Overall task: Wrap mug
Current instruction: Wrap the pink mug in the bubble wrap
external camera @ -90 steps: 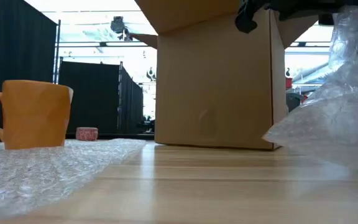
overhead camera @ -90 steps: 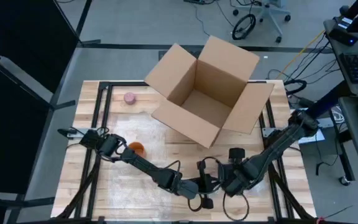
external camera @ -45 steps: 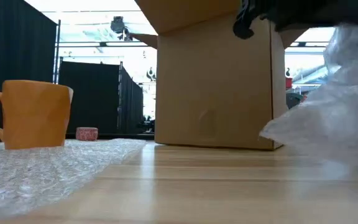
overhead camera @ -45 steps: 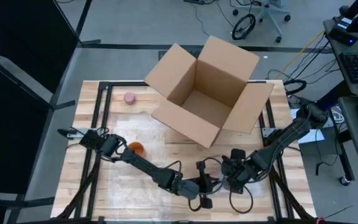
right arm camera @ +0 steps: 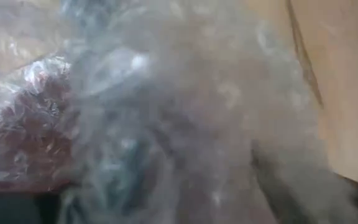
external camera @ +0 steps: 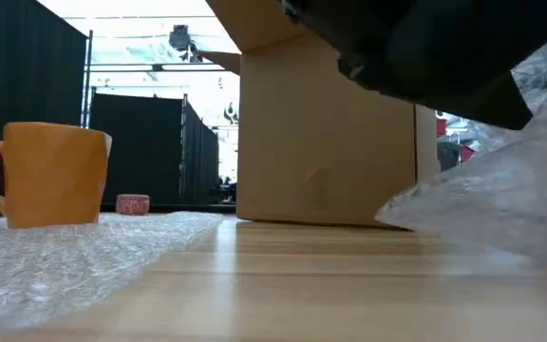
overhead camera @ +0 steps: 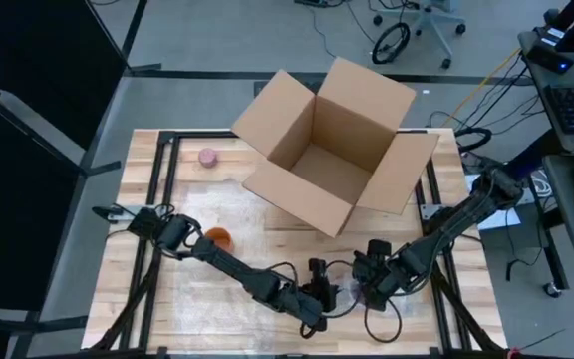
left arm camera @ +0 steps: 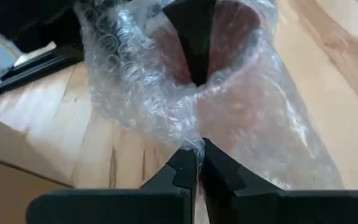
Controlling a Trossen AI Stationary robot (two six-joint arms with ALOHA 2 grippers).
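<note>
A reddish-brown mug point(left arm camera: 229, 106) lies on the table near its front edge, bundled in clear bubble wrap point(left arm camera: 129, 81). In the high view the bundle point(overhead camera: 345, 291) sits between my two grippers. My left gripper point(left arm camera: 197, 163) is shut on the wrap, on the bundle's left side point(overhead camera: 322, 294). My right gripper point(overhead camera: 367, 274) is against the bundle from the right; wrap point(right arm camera: 166, 106) fills its wrist view, with the mug point(right arm camera: 23, 124) showing through. My left gripper pinches a bunched edge of the bubble wrap point(left arm camera: 188, 142) between its two shut fingers, close beside the mug's wall. The wrap runs from the fingers up over the mug. The bundle rests on the table.
An orange mug point(overhead camera: 217, 237) stands upright on a flat sheet of bubble wrap point(external camera: 65, 256) at the left. An open cardboard box point(overhead camera: 332, 150) fills the far middle. A small pink thing point(overhead camera: 207, 157) sits at the far left.
In the low view the loose wrap of the bundle has shifted toward the table's left. A dark arm has come down into that view above it. In the high view my right gripper has drawn back a little to the right.
</note>
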